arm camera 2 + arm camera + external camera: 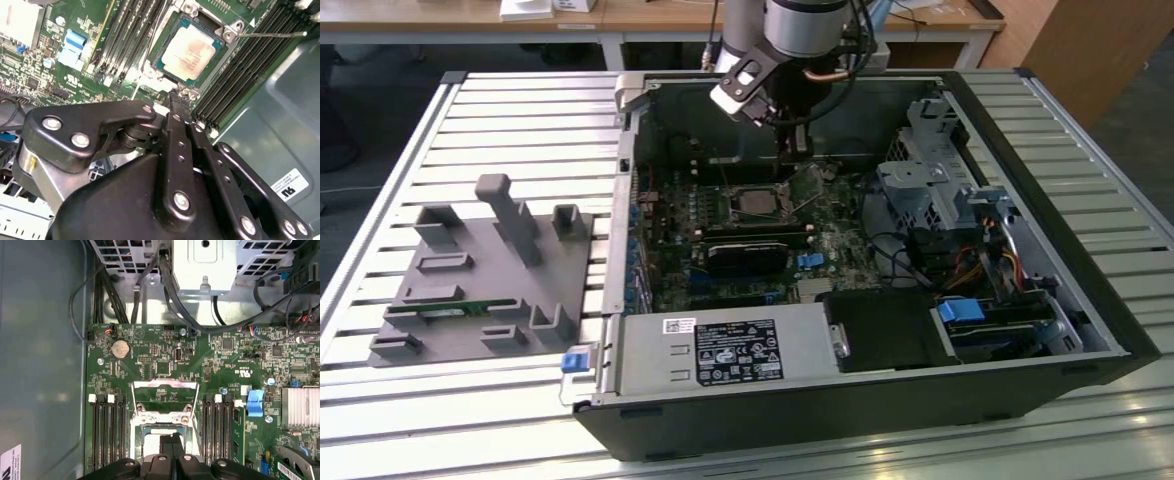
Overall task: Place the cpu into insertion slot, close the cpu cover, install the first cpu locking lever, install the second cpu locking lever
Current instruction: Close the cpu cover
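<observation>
Inside the open computer case (854, 425), which lies toward the table's (520, 120) edge on the exterior view's right, the cpu (192, 50) already sits in the insertion slot (724, 204), silver top up. The cpu cover (165, 385) stands lifted off it and a thin locking lever (270, 34) sticks out free, so closing the cover and latching both levers look left to do. The pincer (178, 98) is clenched and empty, its tips at the slot's rim; I cannot tell whether they touch it.

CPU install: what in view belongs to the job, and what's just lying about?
Job:
cpu, seated
insertion slot
cpu cover, raised
locking lever
gripper

Lying about:
grey fixture tray
power supply
memory slots
</observation>
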Controlling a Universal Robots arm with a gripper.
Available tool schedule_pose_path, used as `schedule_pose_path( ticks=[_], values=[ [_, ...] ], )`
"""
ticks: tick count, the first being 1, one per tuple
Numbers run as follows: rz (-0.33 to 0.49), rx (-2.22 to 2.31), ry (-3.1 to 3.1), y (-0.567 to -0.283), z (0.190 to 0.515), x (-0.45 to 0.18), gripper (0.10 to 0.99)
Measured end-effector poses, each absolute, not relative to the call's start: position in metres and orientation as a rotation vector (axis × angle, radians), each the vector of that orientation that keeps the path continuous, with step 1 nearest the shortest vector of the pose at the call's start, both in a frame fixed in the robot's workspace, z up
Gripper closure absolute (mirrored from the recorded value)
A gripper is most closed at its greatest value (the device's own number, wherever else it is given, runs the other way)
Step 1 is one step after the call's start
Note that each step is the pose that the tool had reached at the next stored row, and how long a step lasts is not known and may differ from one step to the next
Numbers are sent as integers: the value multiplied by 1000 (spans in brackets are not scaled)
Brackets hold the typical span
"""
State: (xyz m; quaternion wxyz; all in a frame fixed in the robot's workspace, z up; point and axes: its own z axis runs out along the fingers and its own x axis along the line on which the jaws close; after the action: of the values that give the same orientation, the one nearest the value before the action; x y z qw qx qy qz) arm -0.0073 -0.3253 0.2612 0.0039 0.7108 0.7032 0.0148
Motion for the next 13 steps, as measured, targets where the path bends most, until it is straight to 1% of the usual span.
schedule_pose_path(
  ticks=[13],
  values=[
    [45, 2188, 2244, -325, 261, 7, 980]
  ],
)
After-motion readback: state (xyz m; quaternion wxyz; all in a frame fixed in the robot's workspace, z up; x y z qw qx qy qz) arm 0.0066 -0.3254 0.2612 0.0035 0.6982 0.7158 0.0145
